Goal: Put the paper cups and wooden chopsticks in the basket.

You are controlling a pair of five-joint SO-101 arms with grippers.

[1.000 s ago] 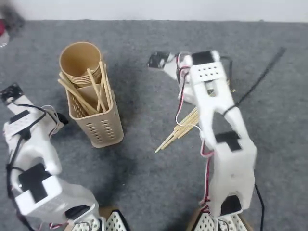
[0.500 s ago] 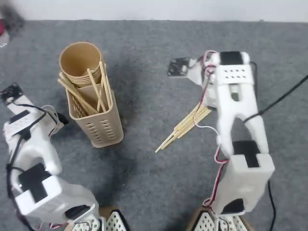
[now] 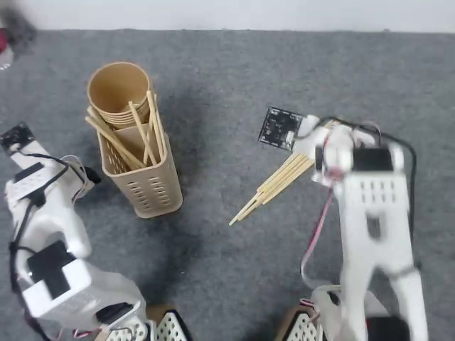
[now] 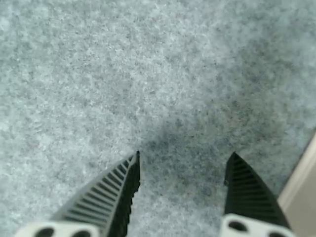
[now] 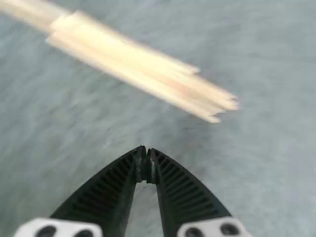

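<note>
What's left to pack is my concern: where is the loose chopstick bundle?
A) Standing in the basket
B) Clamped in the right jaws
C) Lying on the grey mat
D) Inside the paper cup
C: the loose chopsticks lie flat on the mat, apart from the basket, and the right jaws are shut with nothing between them.

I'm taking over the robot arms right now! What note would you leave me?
Left gripper: open, empty, over bare grey carpet.
Right gripper: shut, empty, close to the loose bundle of wooden chopsticks on the carpet.
Done: stacked brown paper cups and several chopsticks stand in the beige perforated basket.
To do: the loose bundle goes into the basket.
</note>
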